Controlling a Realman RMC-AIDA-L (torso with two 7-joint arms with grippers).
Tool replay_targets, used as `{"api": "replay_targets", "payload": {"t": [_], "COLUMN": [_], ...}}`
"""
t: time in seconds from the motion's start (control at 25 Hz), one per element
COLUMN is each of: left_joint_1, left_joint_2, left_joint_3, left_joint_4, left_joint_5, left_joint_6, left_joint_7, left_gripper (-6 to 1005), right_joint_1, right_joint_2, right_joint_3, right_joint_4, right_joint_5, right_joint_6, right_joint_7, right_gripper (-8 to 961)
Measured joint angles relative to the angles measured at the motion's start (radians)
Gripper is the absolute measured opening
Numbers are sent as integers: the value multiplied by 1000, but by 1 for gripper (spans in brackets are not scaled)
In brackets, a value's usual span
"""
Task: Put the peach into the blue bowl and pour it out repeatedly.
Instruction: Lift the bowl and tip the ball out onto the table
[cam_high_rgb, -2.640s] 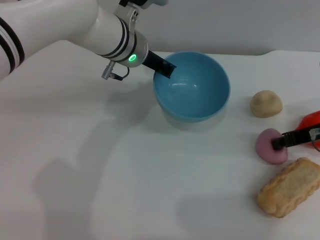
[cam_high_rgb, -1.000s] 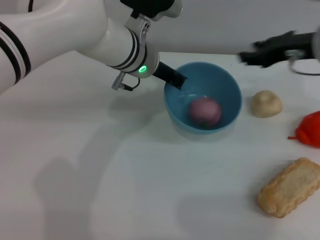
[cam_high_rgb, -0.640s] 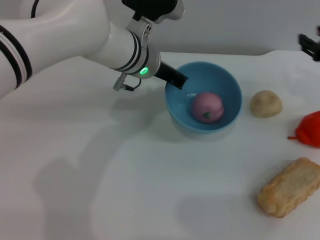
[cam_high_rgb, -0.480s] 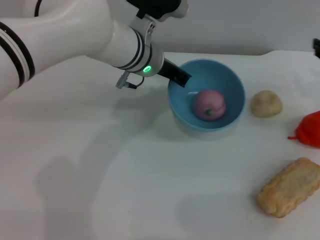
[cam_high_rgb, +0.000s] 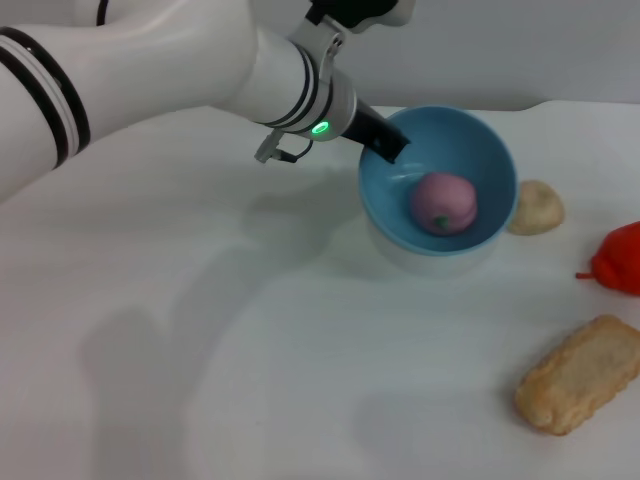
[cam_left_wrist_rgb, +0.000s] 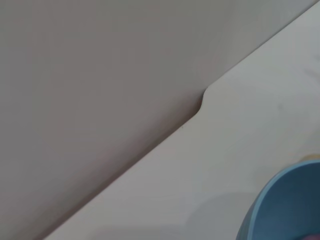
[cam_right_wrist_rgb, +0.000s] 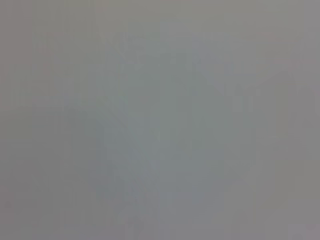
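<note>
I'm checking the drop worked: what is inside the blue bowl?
The peach lies inside the blue bowl, which the left gripper holds by the rim. The bowl floor beneath the peach is covered.

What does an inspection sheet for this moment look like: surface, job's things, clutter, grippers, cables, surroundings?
Surface: white table, bare in front.
Job's things: peach lies inside the blue bowl; the bowl is tilted and looks lifted, a shadow beneath it.
Clutter: beige ball beside the bowl, partly behind its rim; red item at the table's right edge; bread-like block at front right.
Grippers: left gripper shut on the bowl's rim; right gripper not in view.
Cables: a short loop at the left wrist.
Surroundings: plain grey wall behind the table.
</note>
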Motion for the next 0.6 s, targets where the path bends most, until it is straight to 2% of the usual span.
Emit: {"api": "replay_targets", "payload": {"t": [0.16, 0.28, 0.44, 0.6], "left_joint_1": [-9, -32, -49, -76], "left_joint_2": [1, -1, -2, -3], "left_joint_3": [40, 60, 95, 181], "left_joint_4": [40, 115, 149, 170], "left_joint_5": [28, 163, 258, 404], "left_joint_6": [-10, 1, -13, -47], "left_joint_7": [1, 1, 0, 1], "left_gripper": [-1, -1, -1, -2], "right_joint_1": [-12, -23, -32, -48], "right_joint_2": [0, 0, 1, 2], "right_joint_3": [9, 41, 71, 84], "right_joint_4": [79, 156, 204, 223], "right_joint_5": [37, 41, 42, 43], "right_joint_6": [-54, -60, -64, -65], "right_joint_7": [-42, -44, -50, -58], "right_gripper": [486, 486, 486, 486]}}
